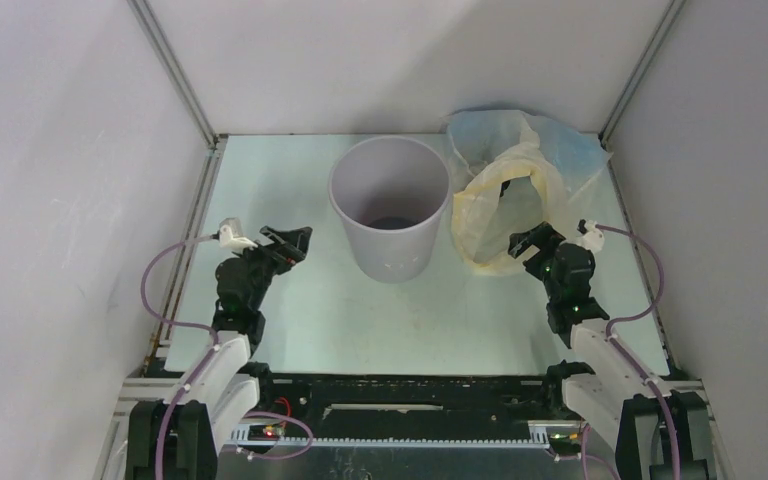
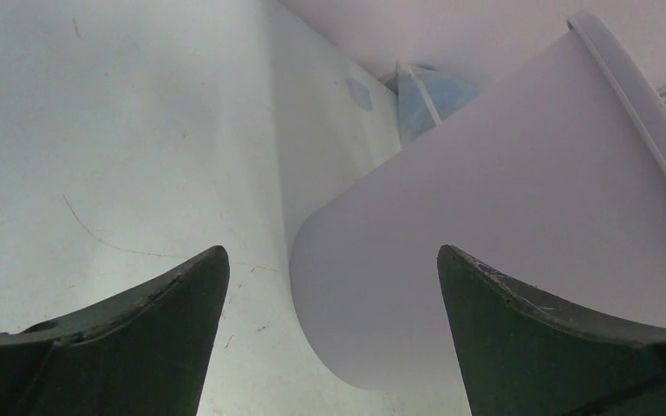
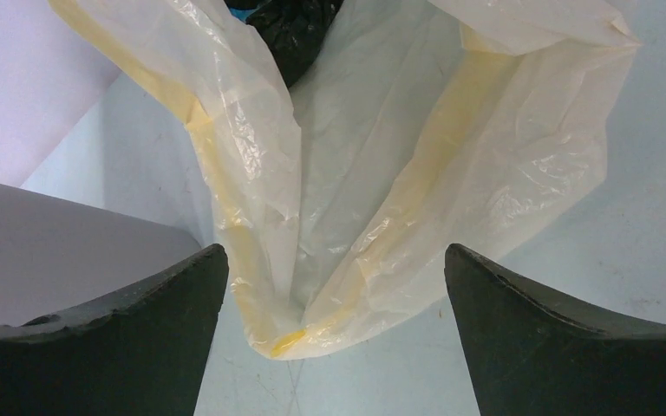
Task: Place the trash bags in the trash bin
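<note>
My left gripper (image 1: 295, 240) hovers over the pale green table (image 1: 300, 320) on the left side, its fingers spread wide and holding nothing. In my left wrist view the two dark fingertips (image 2: 165, 295) stand far apart, and beyond the gap between them rises the smooth wall of the trash bin (image 2: 503, 217). The trash bin (image 1: 390, 250) stands upright at the middle of the table, mouth open, near my left gripper but apart from it. Just to the right of the bin lies a translucent yellowish and pale-blue plastic bag (image 1: 475, 215), slumped with its mouth gaping toward my right arm. The black trash bag (image 3: 295, 30) sits deep inside that translucent bag (image 3: 355, 173), crinkled and glossy, with only a small part of it showing at the top of my right wrist view; it is not in the bin. My right gripper (image 1: 522, 243) is at the near lip of the translucent bag, also released, fingers wide. The yellow edge of the plastic sags down between my fingertips (image 3: 182, 295); I cannot tell whether either one touches it.
</note>
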You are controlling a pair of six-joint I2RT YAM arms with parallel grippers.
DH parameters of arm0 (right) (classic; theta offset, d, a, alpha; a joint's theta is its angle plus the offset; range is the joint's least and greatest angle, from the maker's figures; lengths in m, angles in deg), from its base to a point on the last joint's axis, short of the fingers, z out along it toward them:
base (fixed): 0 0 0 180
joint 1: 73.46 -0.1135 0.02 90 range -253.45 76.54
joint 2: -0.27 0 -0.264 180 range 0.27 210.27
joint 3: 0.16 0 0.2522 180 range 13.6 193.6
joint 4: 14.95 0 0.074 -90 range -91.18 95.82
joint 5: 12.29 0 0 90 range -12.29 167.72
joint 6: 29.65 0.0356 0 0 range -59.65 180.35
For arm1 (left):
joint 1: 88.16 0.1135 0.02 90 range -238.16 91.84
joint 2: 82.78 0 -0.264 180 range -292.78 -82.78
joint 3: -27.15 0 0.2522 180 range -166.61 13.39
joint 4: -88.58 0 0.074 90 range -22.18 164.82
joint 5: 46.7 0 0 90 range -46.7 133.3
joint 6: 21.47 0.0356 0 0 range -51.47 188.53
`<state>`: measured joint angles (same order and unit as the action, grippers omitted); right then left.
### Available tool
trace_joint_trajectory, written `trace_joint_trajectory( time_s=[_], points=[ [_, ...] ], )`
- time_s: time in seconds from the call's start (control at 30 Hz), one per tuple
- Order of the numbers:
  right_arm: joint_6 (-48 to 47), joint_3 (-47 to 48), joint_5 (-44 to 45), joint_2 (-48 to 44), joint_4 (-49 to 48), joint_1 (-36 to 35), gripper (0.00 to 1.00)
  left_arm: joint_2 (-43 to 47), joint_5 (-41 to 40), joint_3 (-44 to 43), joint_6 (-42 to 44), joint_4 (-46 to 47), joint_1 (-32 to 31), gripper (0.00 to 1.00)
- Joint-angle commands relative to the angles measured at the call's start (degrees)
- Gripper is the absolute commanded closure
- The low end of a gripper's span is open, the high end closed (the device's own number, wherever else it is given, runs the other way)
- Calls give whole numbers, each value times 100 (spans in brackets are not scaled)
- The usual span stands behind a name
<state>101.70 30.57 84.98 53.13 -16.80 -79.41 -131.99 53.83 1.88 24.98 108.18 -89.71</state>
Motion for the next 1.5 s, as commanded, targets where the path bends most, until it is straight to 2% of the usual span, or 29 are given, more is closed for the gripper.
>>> trace_joint_trajectory(
  time_s=[0.0,0.33,0.43,0.57,0.7,0.87,1.13,1.33,1.47],
  points=[
    [-92,125,-10,42,-215,16,2,93,-65,-30,-37,264,-40,2],
    [86,188,155,213,-489,-196,6,325,-99,-6,-76,159,-89,2],
    [279,183,213,385,-648,-212,15,329,-304,51,-158,162,-117,1],
    [651,259,251,924,-1098,-196,36,320,-35,-68,-829,-155,-117,3],
    [881,750,319,1690,-1335,-254,41,553,-165,-196,-736,-834,-124,3],
    [1302,1503,534,2797,-1394,-151,54,576,-390,56,-595,-696,-125,3],
    [1899,2568,15,4348,-1572,324,54,538,-108,-59,-394,-715,-122,5],
    [2271,3120,-97,5253,-1750,350,52,1022,-327,136,-357,-745,-124,4],
    [2440,3734,-139,5824,-1487,298,49,1020,-303,150,-396,-744,-129,2]
  ],
)
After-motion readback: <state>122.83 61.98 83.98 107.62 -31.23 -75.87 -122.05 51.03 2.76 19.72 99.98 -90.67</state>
